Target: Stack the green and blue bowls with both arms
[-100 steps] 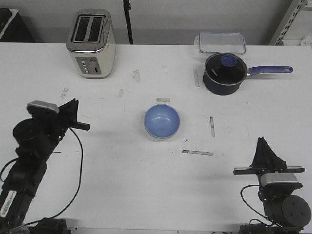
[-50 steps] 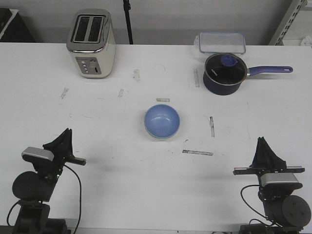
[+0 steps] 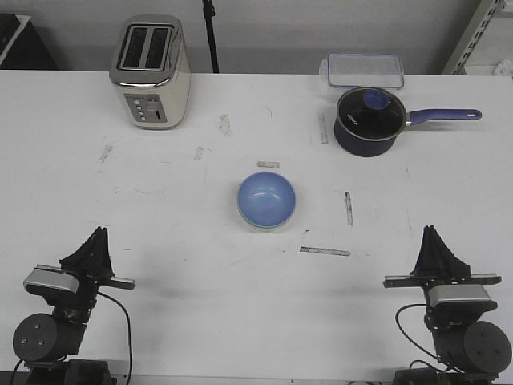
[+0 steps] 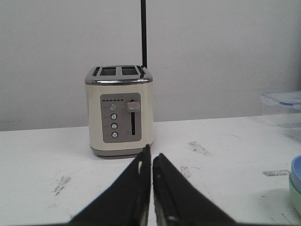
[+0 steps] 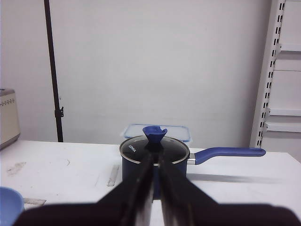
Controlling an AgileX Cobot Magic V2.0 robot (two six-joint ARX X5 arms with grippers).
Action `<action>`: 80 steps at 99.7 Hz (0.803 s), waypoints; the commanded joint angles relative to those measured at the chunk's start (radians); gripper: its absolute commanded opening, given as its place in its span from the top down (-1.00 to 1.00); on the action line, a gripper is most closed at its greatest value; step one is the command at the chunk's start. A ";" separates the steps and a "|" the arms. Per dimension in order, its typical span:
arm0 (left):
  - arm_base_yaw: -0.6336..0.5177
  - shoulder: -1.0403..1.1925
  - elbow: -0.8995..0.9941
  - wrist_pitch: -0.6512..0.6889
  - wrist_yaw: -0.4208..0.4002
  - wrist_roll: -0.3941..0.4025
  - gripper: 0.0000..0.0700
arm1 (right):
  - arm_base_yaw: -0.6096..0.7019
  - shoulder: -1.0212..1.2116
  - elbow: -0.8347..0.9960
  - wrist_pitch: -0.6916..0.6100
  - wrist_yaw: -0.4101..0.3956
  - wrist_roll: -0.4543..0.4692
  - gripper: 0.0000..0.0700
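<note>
Now retracted: left gripper [image 3: 98, 238] low at near-left table edge, well back from where it sat a second ago beside mid-left of table, further back and lower than half a second ago too. Fingers [image 4: 136, 188] pressed together, nothing between, clenched empty. Pointed toward toaster [image 4: 119, 110] in left wrist view.

Right gripper [image 3: 434, 239] unchanged across all three front frames, parked at near-right edge. Fingers [image 5: 141, 188] closed to a thin slit, holding nothing, aimed at saucepan [image 5: 155, 157] with purple handle.

Blue bowl [image 3: 267, 199] at table centre, same spot as before, nested inside green bowl [image 4: 296, 200]; only a pale green rim showing under blue one at edge of left wrist view, barely visible from front. Stack well apart from both grippers.

Toaster at far left, saucepan at far right, clear lidded container [image 3: 364, 69] just behind saucepan, none shifted. White table [image 3: 184, 273] scuffed, bits of tape near bowls.
</note>
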 commanded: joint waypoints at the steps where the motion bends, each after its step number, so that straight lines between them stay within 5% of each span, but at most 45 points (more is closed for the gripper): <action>1: 0.001 -0.005 0.008 0.011 -0.002 0.008 1.00 | 0.002 -0.001 0.001 0.010 -0.001 0.003 0.97; 37: 0.001 -0.005 0.002 0.013 -0.005 0.010 1.00 | 0.002 -0.001 0.001 0.010 -0.001 0.003 0.97; 51: 0.001 -0.010 -0.039 0.023 -0.091 0.008 1.00 | 0.002 -0.001 0.001 0.010 -0.001 0.003 0.97; 66: 0.001 -0.025 -0.119 0.063 -0.098 0.003 1.00 | 0.002 -0.001 0.001 0.010 0.000 0.003 0.97; 80: 0.007 -0.036 -0.175 0.061 -0.097 -0.064 1.00 | 0.002 -0.001 0.001 0.010 0.000 0.003 0.97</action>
